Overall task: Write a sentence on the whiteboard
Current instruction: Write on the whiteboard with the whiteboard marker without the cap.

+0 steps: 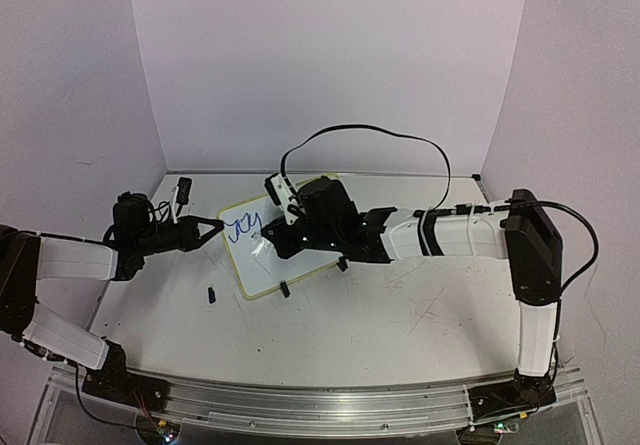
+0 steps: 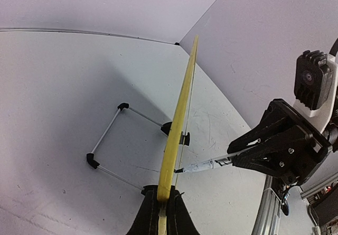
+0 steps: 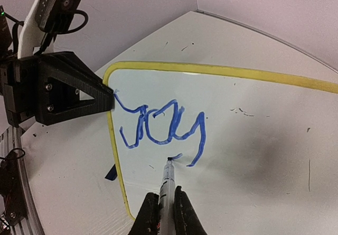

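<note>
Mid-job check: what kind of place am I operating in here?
Probably a lab robot cell, not a home or office: plain pale walls box in a scuffed white table, and the arm bases are bolted to an aluminium rail at its near edge.

Whiteboard (image 3: 253,124): white face, yellow frame, black clip feet (image 2: 183,138). Across it, a looping blue scrawl (image 3: 163,127). Marker (image 3: 167,185): pale barrel with dark print, dark tip. Left hand (image 3: 108,97) and right hand (image 2: 237,153): matt black. Surface (image 1: 400,315): white, faintly scuffed grey. Walls (image 1: 330,55): pale lilac.
</note>
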### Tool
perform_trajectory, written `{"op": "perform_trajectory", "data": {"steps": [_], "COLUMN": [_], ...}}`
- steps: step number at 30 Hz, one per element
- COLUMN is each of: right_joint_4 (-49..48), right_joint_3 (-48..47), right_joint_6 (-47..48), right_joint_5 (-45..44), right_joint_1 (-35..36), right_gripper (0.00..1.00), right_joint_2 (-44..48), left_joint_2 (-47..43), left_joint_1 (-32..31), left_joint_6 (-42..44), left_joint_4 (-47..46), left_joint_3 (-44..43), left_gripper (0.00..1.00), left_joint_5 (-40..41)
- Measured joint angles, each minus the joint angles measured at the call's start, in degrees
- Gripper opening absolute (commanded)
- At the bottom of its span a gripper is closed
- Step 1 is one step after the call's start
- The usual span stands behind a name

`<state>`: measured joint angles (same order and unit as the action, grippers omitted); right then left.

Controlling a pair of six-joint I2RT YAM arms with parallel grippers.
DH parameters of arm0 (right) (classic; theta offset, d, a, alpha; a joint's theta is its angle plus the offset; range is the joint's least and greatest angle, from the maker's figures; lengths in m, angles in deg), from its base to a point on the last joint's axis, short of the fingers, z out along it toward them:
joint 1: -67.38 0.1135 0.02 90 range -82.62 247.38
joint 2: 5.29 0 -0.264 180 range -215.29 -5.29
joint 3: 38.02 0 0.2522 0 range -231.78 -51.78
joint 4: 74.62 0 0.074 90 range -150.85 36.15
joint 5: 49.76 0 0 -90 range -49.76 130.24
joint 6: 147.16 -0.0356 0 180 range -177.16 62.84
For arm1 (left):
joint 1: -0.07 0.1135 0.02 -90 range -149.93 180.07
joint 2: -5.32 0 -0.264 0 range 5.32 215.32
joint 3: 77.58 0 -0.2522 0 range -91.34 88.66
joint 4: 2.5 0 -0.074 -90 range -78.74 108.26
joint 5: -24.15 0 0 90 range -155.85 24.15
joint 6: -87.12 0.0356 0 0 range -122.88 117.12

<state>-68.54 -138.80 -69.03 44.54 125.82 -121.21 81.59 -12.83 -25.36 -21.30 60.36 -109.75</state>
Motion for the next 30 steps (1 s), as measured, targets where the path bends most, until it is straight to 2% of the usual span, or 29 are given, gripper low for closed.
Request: {"op": "perform_trajectory", "data": {"steps": [30], "right_joint_4": [-0.5], "right_joint_3": [0.6], "right_joint_6": [-0.2], "right_joint_5": [-1.7], "right_joint_1": [-0.3], "right_gripper": [0.00], "right_joint_2": [0.1], "left_joint_2": [0.0], "left_joint_1": [0.0], "left_joint_6": [0.0], "left_joint_4": [0.2], "left_joint_3": [-0.5], "left_gripper": [0.00], "left_joint_5": [0.3]}}
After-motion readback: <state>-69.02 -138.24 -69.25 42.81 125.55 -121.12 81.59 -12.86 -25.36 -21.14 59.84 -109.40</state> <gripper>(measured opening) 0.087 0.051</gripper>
